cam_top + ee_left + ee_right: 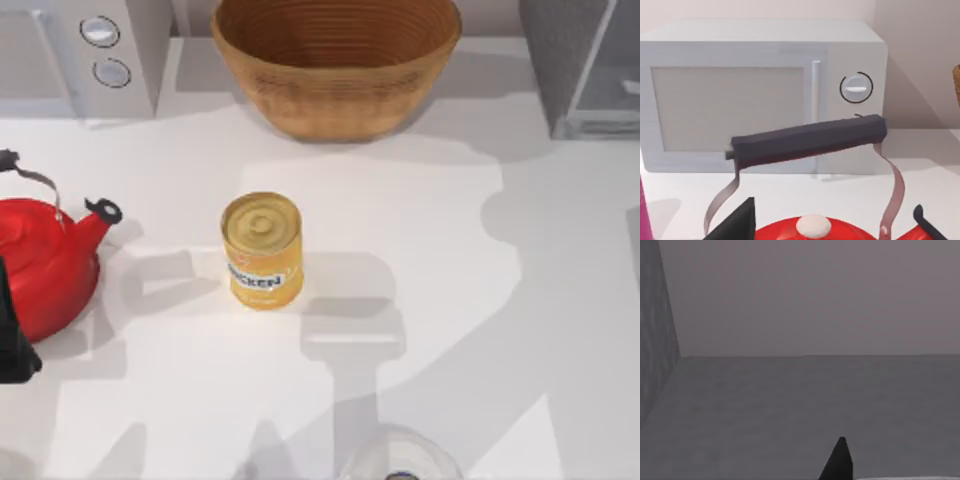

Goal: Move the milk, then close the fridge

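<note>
The milk is out of view. The fridge (585, 70) stands at the table's back right corner, a grey box with a pale glassy panel facing the edge of the top view. In the right wrist view, one dark fingertip (840, 462) of my right gripper points over a flat grey surface with a grey wall (655, 340) beside it. My left arm (15, 330) sits at the table's left edge, just in front of the red kettle (45, 260). In the left wrist view, one of its dark fingertips (740, 220) shows beside the kettle lid (812, 225).
A yellow can (262, 250) stands upright mid-table. A wicker basket (335, 60) sits at the back centre, and a grey appliance with two knobs (105, 50) at the back left. A clear glass object (400, 460) is at the front edge. The kettle's black handle (805, 140) arches across the left wrist view.
</note>
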`<action>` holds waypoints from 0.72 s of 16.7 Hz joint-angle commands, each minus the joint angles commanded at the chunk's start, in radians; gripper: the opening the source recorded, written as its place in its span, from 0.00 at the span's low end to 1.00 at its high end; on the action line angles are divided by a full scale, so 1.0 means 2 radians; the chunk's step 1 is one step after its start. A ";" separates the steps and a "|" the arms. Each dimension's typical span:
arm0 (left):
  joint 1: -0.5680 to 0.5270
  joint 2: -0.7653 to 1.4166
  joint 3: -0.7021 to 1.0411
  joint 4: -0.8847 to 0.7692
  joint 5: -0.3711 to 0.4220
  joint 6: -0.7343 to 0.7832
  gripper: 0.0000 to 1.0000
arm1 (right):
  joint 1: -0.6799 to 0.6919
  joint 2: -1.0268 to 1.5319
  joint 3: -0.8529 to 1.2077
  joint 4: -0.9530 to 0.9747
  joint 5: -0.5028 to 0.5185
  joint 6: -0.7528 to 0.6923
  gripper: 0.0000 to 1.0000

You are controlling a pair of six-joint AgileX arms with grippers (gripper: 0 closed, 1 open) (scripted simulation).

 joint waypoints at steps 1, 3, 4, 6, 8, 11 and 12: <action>0.000 0.000 0.000 0.000 0.000 0.000 1.00 | 0.000 0.000 0.000 0.000 0.000 0.000 0.00; 0.000 0.000 0.000 0.000 0.000 0.000 1.00 | 0.000 0.000 0.000 0.000 0.000 0.000 0.15; 0.000 0.000 0.000 0.000 0.000 0.000 1.00 | 0.000 0.000 0.000 0.000 0.000 0.000 0.23; 0.000 0.000 0.000 0.000 0.000 0.000 1.00 | 0.000 0.000 0.000 0.000 0.000 0.000 0.38; 0.000 0.000 0.000 0.000 0.000 0.000 1.00 | 0.000 0.000 0.000 0.000 0.000 0.000 0.53; 0.000 0.000 0.000 0.000 0.000 0.000 1.00 | 0.000 0.000 0.000 0.000 0.000 0.000 0.75; 0.000 0.000 0.000 0.000 0.000 0.000 1.00 | 0.000 0.000 0.000 0.000 0.000 0.000 0.83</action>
